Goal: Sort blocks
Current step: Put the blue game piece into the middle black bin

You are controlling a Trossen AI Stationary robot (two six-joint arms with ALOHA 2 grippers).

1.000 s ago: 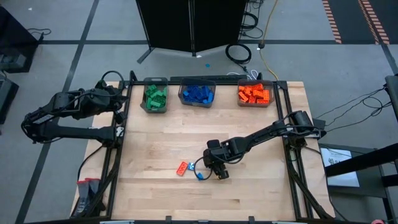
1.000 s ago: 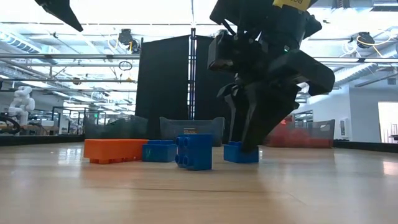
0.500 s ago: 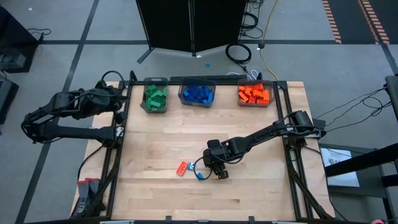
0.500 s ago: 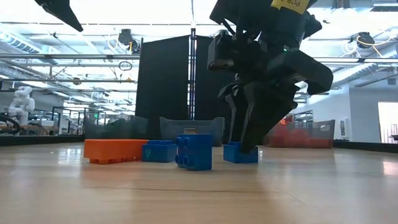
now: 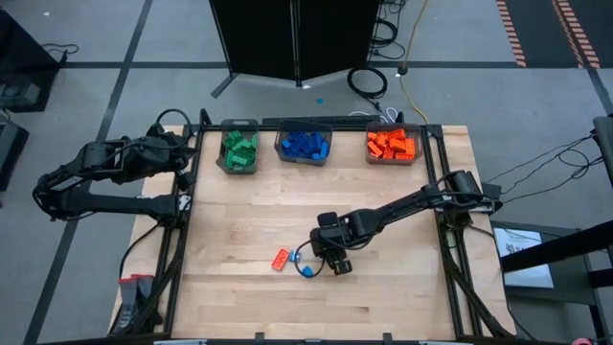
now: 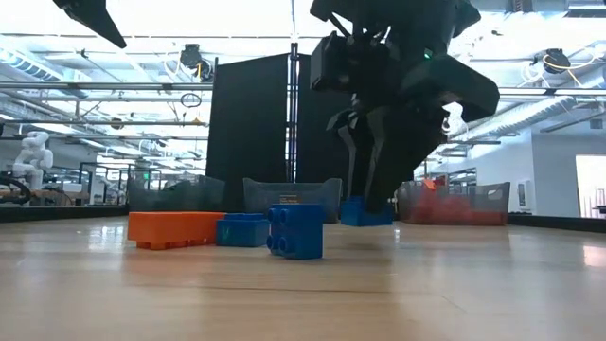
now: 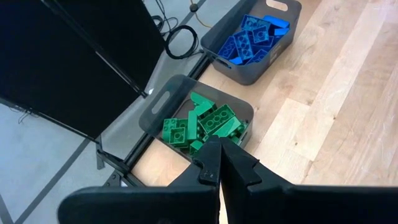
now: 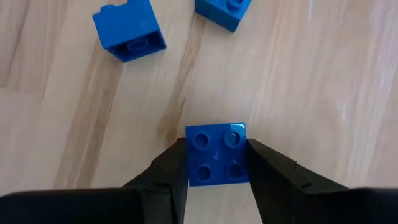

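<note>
You see the wooden table [image 5: 239, 211] filling the middle of the high view, with three grey bins along its upper edge: the green bin [image 5: 238, 149] at the upper left, the blue bin [image 5: 304, 145] in the middle, and the orange bin [image 5: 392, 146] at the upper right, each holding blocks of its own colour. The left arm [image 5: 105, 177] waits at the left edge of the frame, outside the table, and its left gripper [image 7: 221, 163] has the fingers pressed together, pointing toward the green bin. The right arm [image 5: 412, 203] reaches from the right edge toward the lower middle of the table. The right gripper [image 8: 216, 163] is pinching a blue block [image 8: 216, 154] between its two fingers, studs facing the wrist camera; in the low view this block [image 6: 365, 213] hangs above the wood, not touching it. On the table, in the lower middle of the high view, an orange block [image 5: 281, 258] lies just left of the gripper. In the low view, two more blue blocks stand on the wood, the nearer blue block [image 6: 295, 230] in the centre and the farther blue block [image 6: 242, 229] touching the orange one.
</note>
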